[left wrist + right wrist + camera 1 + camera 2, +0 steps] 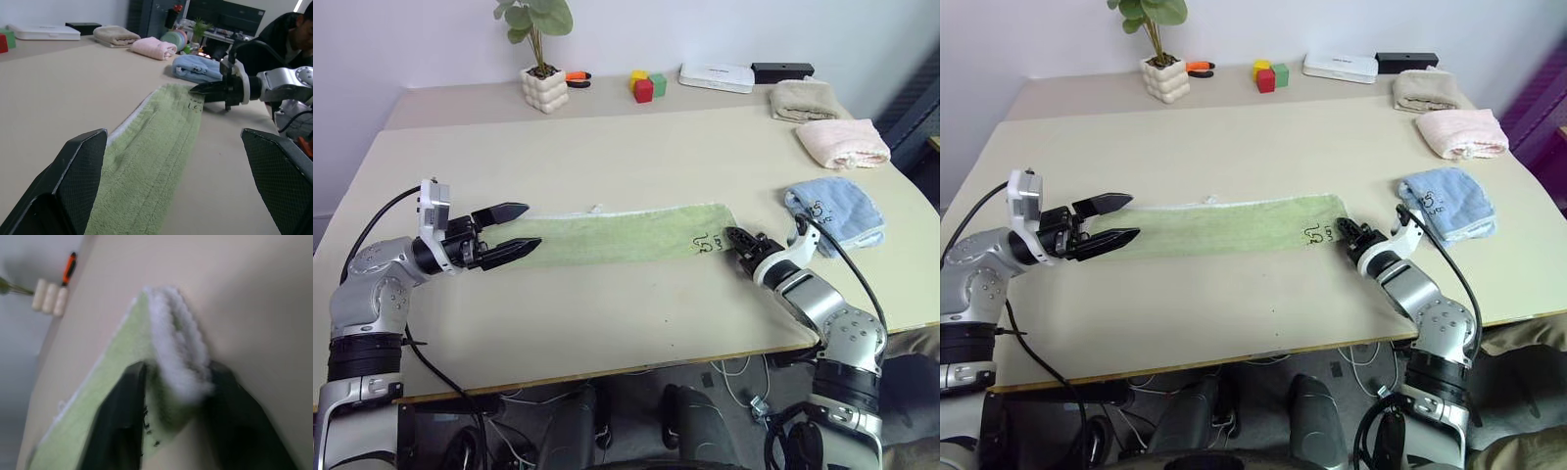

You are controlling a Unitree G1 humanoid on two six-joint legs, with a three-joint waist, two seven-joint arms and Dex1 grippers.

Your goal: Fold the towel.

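Fingers [124, 421] of right gripper [741, 241]: pinching towel [617, 235] end | left gripper [509, 231]: jaws wide apart, empty, above opposite end | towel: long strip on table [607, 147]

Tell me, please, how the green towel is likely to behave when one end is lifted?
The towel would probably go floppy and drape, since it lies as a long, flat strip of soft terry cloth. The right end effector bunches its edge between the fingers, so it likely compresses easily. It should grip well rather than slip, given its fuzzy pile.
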